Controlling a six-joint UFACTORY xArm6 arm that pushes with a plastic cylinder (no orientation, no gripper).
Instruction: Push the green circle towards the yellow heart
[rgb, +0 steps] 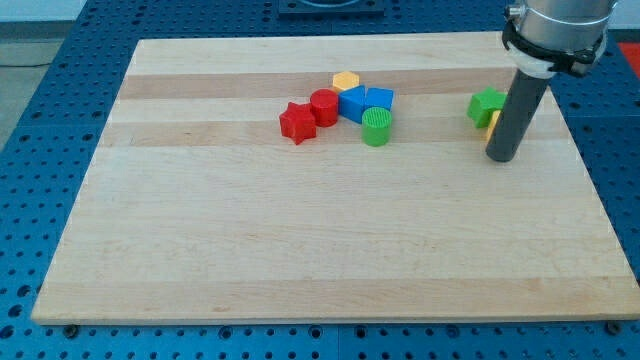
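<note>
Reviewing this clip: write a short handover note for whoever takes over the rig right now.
My tip rests at the view's right, just below the green star-like block, partly hiding a yellow block, shape unclear.
The green circle block sits mid-board, at the lower edge of the cluster: blue blocks, yellow hexagon-like block, red cylinder, red star.
Done: nothing evident. Left: push the green circle rightward.

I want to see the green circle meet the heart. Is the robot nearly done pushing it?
Not yet. Nothing looks done: the green circle sits in the middle cluster beside a blue block. My tip is far off at the view's right, by the green block and a mostly hidden yellow block, possibly the heart. The whole push is left.
</note>
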